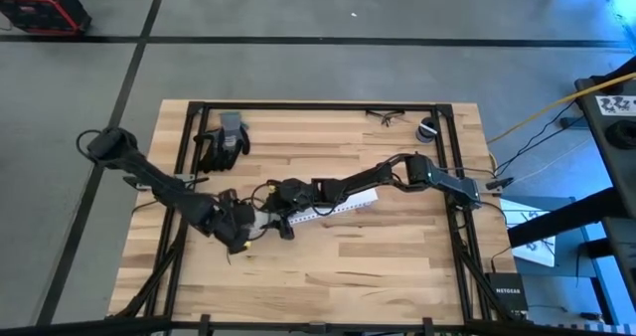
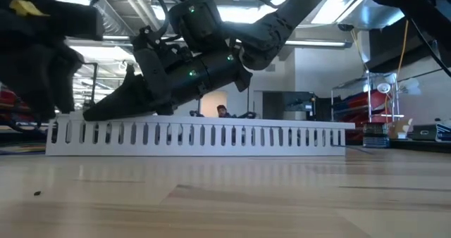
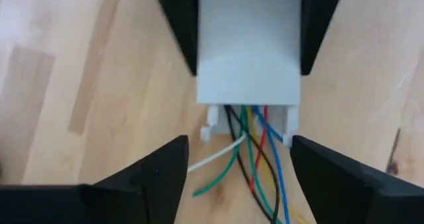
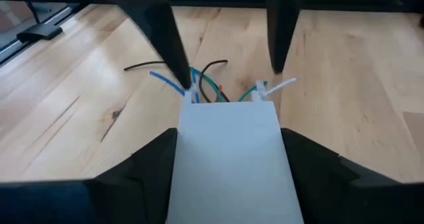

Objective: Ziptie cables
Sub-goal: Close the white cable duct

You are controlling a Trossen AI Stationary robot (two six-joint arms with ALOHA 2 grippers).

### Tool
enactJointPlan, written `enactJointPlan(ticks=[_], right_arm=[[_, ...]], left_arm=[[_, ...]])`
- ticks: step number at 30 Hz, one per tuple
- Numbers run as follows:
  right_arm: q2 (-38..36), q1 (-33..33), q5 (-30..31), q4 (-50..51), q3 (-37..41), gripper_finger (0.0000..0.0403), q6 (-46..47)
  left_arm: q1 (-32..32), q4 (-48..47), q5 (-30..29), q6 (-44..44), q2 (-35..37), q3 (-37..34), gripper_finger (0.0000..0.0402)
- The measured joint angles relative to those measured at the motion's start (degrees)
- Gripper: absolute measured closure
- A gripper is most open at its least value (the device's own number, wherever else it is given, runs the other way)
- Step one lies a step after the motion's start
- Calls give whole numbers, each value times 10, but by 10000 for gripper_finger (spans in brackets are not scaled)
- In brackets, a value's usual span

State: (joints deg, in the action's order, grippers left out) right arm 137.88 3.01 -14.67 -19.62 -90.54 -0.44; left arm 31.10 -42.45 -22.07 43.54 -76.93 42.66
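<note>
The white slotted channel (image 1: 333, 209) lies mid-table, with the cables (image 3: 255, 151) spilling from its end nearest the left arm. The right gripper (image 4: 225, 154) straddles and grasps that channel; the left gripper (image 3: 238, 177) hovers with fingers spread at that same end, clasping nothing.

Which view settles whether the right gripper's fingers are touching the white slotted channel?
Touching: in the right wrist view the fingers of the right gripper sit flush against both sides of the white slotted channel, with no gap.
</note>
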Motion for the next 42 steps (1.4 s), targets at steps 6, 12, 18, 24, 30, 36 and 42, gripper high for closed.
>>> enactJointPlan(ticks=[6, 12, 18, 24, 30, 36, 42], right_arm=[[0, 0, -3, 7, 1, 169, 0], [0, 0, -4, 7, 1, 169, 0], [0, 0, -6, 7, 2, 169, 0], [-1, -1, -6, 4, 3, 169, 0], [-2, -2, -9, 7, 4, 169, -1], [-2, -2, -13, 3, 4, 169, -1], [0, -1, -14, -20, 5, 169, 0]], left_arm=[[46, -12, -20, 67, 4, -18, 162], [64, 92, -47, 79, 4, -75, 177], [62, 209, -29, 87, 5, -136, 214], [47, 306, -32, 68, 7, -191, 274], [24, 382, -28, 13, 7, -220, 320], [2, 423, -21, -31, 4, -221, 344], [-12, 456, -25, -61, -11, -221, 351]])
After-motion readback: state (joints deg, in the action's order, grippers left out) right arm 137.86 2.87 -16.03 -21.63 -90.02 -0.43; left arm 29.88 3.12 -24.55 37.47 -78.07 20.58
